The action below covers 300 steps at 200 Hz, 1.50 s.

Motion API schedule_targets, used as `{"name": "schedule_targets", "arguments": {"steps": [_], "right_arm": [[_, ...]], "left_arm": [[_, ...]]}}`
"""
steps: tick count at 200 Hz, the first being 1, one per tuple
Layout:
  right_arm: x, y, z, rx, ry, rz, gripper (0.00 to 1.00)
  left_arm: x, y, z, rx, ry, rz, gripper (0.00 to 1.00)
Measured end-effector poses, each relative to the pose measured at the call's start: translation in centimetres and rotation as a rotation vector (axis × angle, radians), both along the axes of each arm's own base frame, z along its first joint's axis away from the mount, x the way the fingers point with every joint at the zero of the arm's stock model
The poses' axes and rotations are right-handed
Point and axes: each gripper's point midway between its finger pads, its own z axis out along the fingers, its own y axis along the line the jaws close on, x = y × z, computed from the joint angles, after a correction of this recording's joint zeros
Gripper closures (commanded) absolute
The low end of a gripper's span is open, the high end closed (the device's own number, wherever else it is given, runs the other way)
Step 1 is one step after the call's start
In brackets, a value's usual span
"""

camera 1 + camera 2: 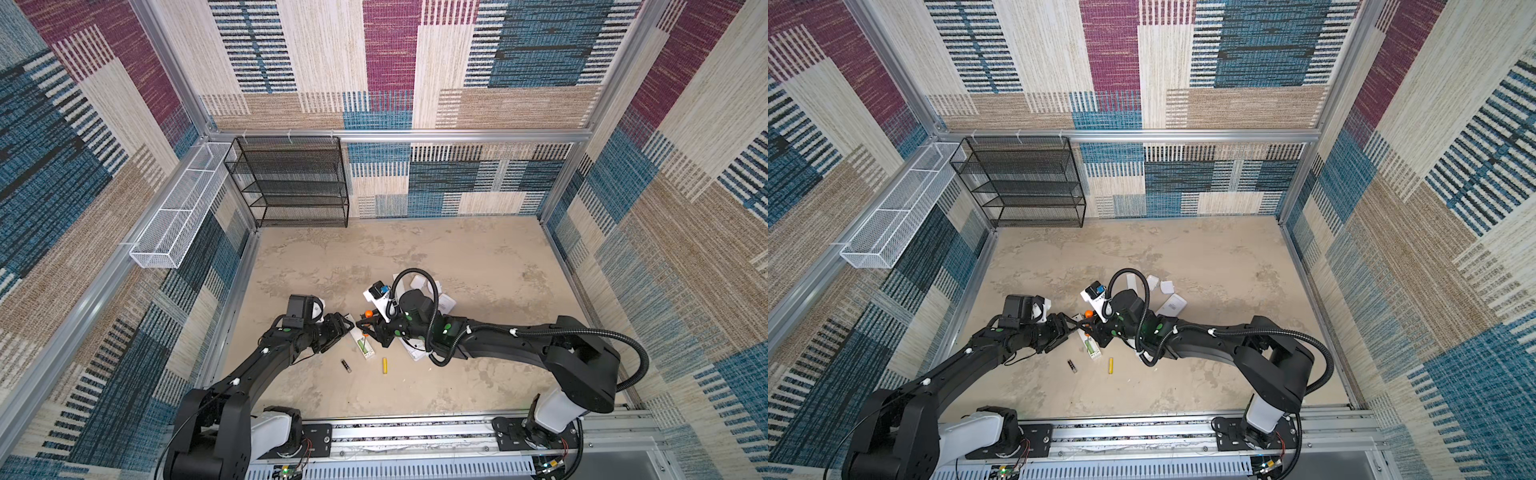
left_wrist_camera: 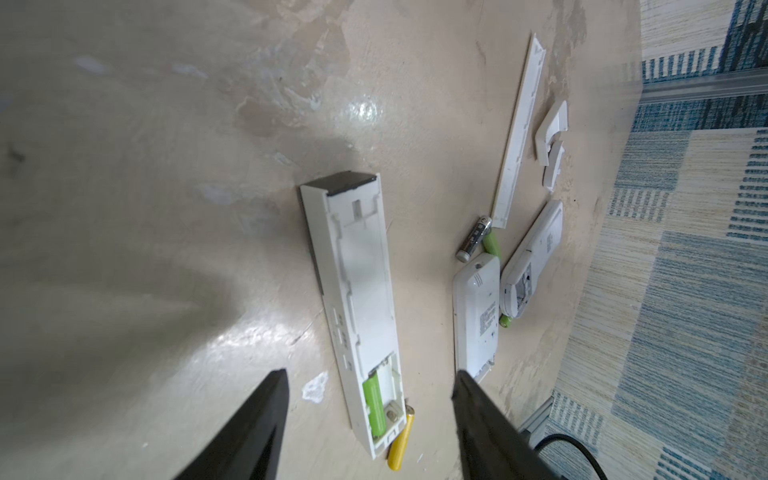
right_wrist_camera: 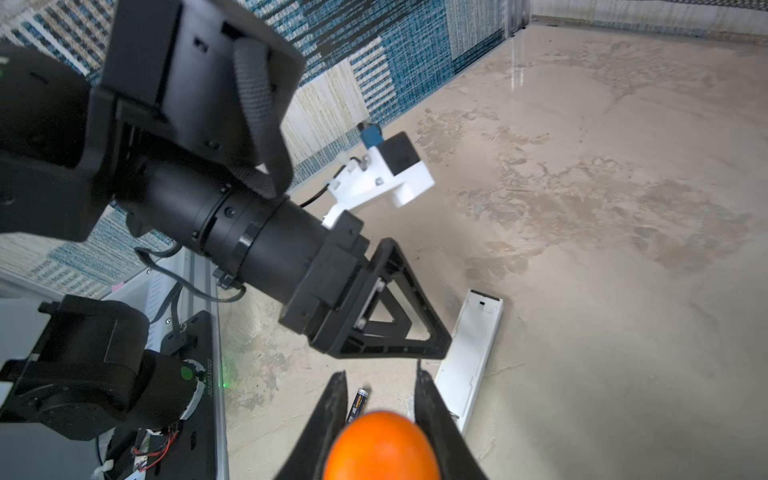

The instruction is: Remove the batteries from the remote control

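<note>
The long white remote control (image 2: 357, 291) lies back up on the table with its cover off. One lime green battery (image 2: 375, 409) sits in its compartment, and the slot beside it is empty. A yellow battery (image 2: 401, 440) lies near the remote's end. My left gripper (image 2: 372, 371) is open, with one finger on each side of that end and nothing gripped. In both top views the remote (image 1: 362, 347) lies between the two grippers. A black battery (image 1: 345, 365) and the yellow battery (image 1: 385, 365) lie nearer the front. My right gripper (image 3: 380, 374) is shut on an orange-handled screwdriver (image 3: 380, 444).
Two smaller white remotes (image 2: 478, 316) (image 2: 532, 257) lie further out. Beside them are a black battery (image 2: 473, 239), a green battery (image 2: 493, 245), a long white cover (image 2: 519, 133) and small covers (image 2: 550, 129). A black mesh shelf (image 1: 291, 183) stands at the back left.
</note>
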Motion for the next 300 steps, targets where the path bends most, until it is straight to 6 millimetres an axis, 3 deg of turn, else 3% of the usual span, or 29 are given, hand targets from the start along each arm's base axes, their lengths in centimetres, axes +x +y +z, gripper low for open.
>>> {"name": "schedule_targets", "arguments": {"steps": [41,150,300], "right_arm": [[0.7,0.5,-0.9,-0.029,-0.054,-0.010,1.00],[0.9,1.1,-3.2,-0.083,-0.083,0.009,1.00],[-1.9,3.3,-3.1,-0.129,-0.301,0.105,1.00]], "left_arm": [[0.9,-0.3,-1.2,-0.007,0.041,-0.007,0.42],[0.9,-0.5,-3.1,-0.005,0.113,-0.015,0.49],[1.7,-1.7,-4.5,-0.008,0.208,-0.068,0.59]]}}
